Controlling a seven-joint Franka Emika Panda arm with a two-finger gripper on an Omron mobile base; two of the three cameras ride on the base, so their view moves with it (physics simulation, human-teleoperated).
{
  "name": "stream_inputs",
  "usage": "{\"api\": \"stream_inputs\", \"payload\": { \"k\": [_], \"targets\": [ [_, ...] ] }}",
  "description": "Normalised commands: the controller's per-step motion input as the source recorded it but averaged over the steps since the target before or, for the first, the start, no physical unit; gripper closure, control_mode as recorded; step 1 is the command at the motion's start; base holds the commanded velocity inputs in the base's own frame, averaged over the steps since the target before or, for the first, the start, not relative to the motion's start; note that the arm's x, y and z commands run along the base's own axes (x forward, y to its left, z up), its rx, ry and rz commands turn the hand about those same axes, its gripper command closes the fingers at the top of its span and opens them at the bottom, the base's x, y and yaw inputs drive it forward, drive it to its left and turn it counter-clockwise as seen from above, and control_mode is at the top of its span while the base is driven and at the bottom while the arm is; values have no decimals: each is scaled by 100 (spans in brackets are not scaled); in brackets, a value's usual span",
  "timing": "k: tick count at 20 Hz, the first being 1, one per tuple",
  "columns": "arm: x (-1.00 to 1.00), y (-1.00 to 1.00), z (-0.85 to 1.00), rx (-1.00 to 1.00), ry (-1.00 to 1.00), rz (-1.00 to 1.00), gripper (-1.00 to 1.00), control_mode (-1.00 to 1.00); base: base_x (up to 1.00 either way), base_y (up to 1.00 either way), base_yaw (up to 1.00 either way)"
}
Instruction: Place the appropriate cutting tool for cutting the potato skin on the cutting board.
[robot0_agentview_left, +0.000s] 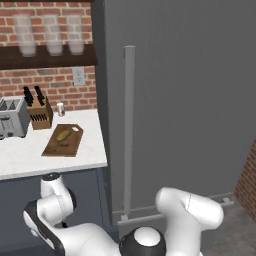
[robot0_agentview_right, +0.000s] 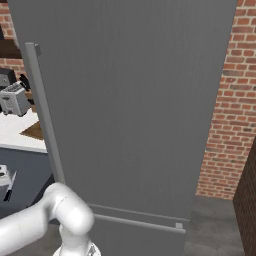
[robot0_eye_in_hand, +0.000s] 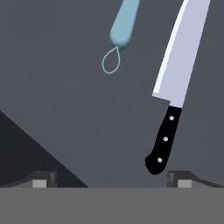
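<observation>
The cutting tool, a small light-blue peeler (robot0_eye_in_hand: 124, 24) with a wire loop, lies on a dark grey surface at the top of the hand view. To its right lies a silver-bladed knife (robot0_eye_in_hand: 181, 57) with a black handle (robot0_eye_in_hand: 164, 141). My gripper (robot0_eye_in_hand: 112, 180) is open, its fingertips (robot0_eye_in_hand: 43, 179) wide apart with nothing between them. The knife's handle ends just above the right-hand tip, and the peeler is farther off. The brown cutting board (robot0_agentview_left: 62, 142) lies on the white counter with the potato (robot0_agentview_left: 63, 134) on it. The board's corner (robot0_agentview_right: 34, 131) shows past the fridge.
A tall grey fridge (robot0_agentview_left: 175, 100) with a long vertical handle (robot0_agentview_left: 129, 130) stands right of the counter (robot0_agentview_left: 30, 160). A toaster (robot0_agentview_left: 11, 117), a wooden knife block (robot0_agentview_left: 39, 114) and a small shaker (robot0_agentview_left: 61, 109) stand at the counter's back. A brick wall (robot0_agentview_right: 235, 110) lies to the right.
</observation>
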Motion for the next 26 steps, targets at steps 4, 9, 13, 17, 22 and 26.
{"api": "stream_inputs", "payload": {
  "k": [4, 9, 13, 17, 22, 26],
  "targets": [
    [75, 3, 11, 0, 0, -3, -100, -100, 0, 0, 0],
    [47, 42, 0, 0, 0, -10, -100, -100, 0, 0, 0],
    [26, 64, 0, 0, 0, -17, -100, -100, 0, 0, 0],
    [4, 65, -4, -1, 0, -21, -100, -100, 0, 0, 0],
    [16, 36, -8, -2, 6, -18, -100, -100, 0, 0, 0],
    [8, 8, -10, -5, 6, -16, -100, -100, 0, 0, 0]
  ]
}}
